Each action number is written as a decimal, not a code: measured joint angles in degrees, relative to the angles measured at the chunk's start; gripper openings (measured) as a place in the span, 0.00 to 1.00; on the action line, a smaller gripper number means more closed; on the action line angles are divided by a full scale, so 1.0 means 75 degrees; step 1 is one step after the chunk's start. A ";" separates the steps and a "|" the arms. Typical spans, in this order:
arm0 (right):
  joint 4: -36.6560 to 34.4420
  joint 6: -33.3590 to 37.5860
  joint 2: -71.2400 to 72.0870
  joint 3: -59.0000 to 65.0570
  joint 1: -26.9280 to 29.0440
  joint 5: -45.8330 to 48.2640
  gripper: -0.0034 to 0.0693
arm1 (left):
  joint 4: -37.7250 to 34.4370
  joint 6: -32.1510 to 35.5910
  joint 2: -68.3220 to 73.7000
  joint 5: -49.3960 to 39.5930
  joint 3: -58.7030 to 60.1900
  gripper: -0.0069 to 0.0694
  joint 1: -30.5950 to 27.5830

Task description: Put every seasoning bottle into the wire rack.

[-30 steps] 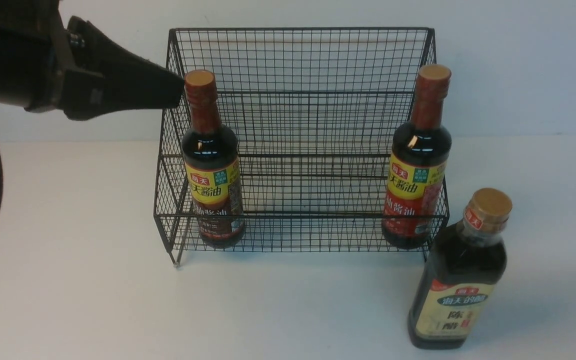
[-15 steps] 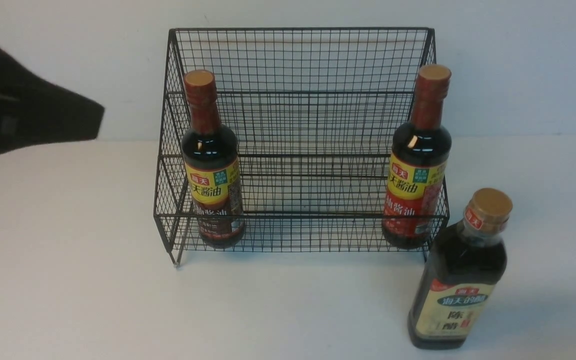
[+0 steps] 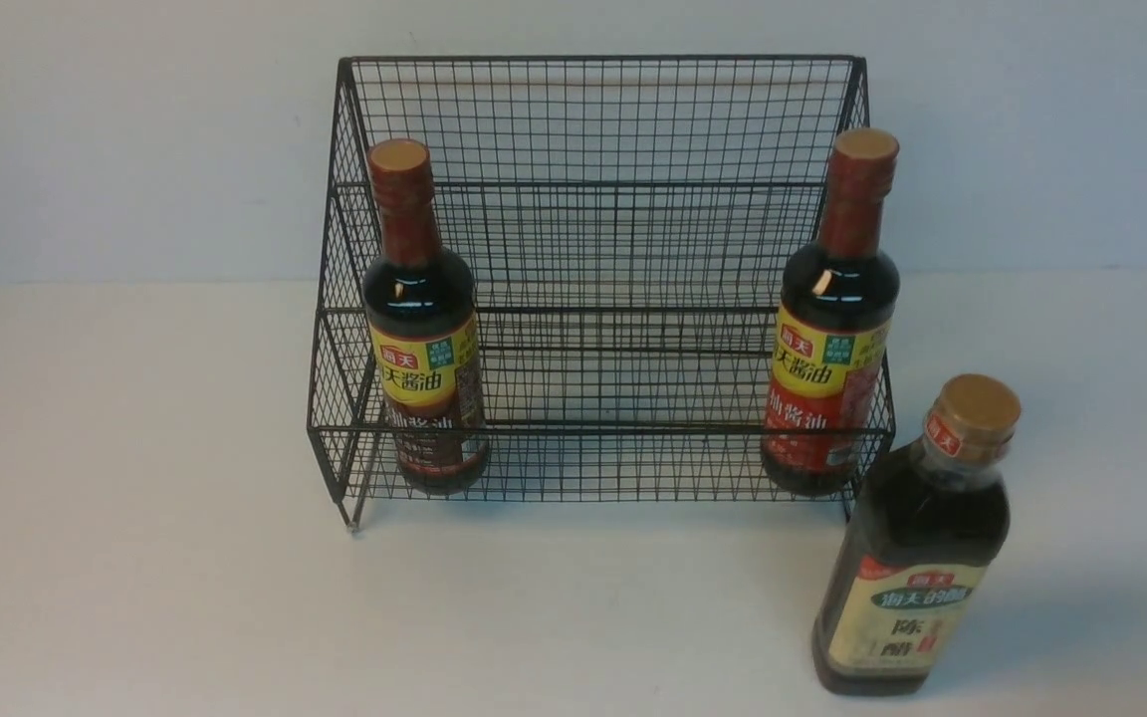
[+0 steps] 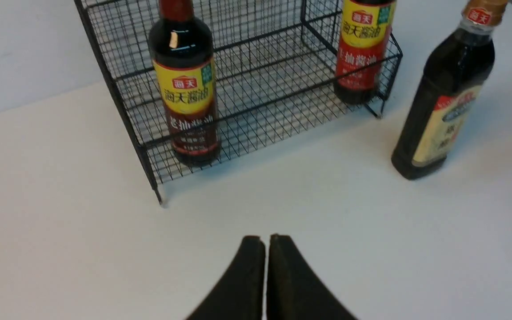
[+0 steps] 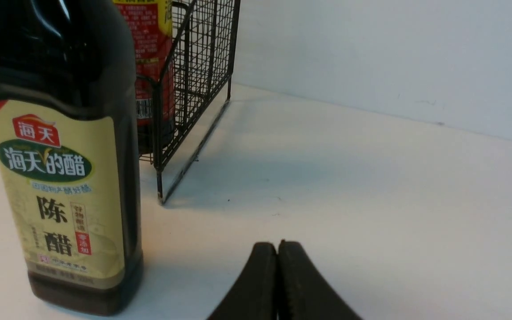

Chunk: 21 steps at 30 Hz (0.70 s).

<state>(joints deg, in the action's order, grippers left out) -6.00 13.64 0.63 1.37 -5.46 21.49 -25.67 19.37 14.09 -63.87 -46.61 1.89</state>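
Nearest you, at about 4 o'clock on the bench (image 3: 135, 597), the broad bottle (image 3: 917, 558) stands upright, outside the rack (image 3: 593, 249) and just off its front right corner. It is the only one left to place. Your right claw (image 5: 277, 249) is pressed closed and empty, low beside that bottle; your left claw (image 4: 266, 242) is closed and empty too, well clear. Open the right claw wide before closing in, grip the body below the shoulder, lift above the front rail, then set it between the left slim bottle (image 3: 424, 319) at 11 o'clock and the right slim bottle (image 3: 832, 319) at 1 o'clock, touching neither.
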 joint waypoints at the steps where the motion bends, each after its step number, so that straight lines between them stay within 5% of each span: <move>1: 0.0000 0.0000 0.0000 0.0000 0.0000 0.0000 0.03 | 0.0017 0.0000 -0.0240 0.0294 0.0167 0.08 0.0000; 9: 0.0000 0.0000 0.0000 0.0000 0.0000 0.0000 0.03 | 0.0118 0.0000 -0.2006 0.3659 0.2555 0.08 0.0000; 21: 0.0000 0.0000 0.0000 0.0000 0.0000 0.0003 0.03 | 0.0542 0.0000 -0.2008 0.4096 0.4081 0.08 0.0000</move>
<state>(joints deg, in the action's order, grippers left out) -6.00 13.64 0.63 1.37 -5.46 21.51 -21.60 19.37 -0.97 -33.15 -16.00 1.89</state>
